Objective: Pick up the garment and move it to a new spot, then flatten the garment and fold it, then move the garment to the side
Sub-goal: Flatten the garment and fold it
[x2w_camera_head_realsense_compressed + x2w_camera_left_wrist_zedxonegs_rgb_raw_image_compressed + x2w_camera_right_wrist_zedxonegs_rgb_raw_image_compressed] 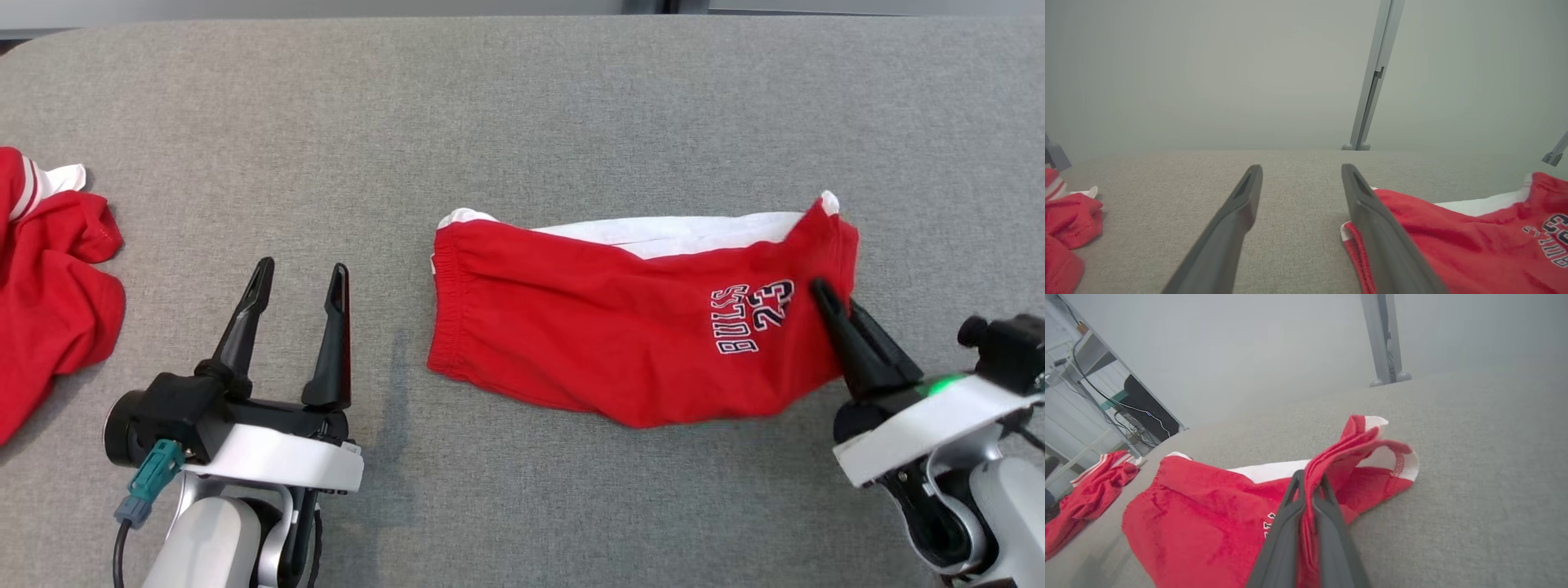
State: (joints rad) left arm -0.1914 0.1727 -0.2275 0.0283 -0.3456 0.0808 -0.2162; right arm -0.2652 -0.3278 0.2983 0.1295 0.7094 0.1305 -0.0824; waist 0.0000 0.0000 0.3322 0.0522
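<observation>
While left fingers (243,322) hover spread, empty, right fingers (849,343) slant inward, clamped on shorts (612,327) hem.

A big grey table (522,106) has a soft cloth top. On its far left lies a crumpled red cloth (49,310) with white stripes at one edge, and part of it goes off the picture. Behind the table a thin grey post (1372,81) stands before a pale wall (1188,61). Off to one side is a shelf (1094,355) with black wires (1102,394) hanging down
</observation>
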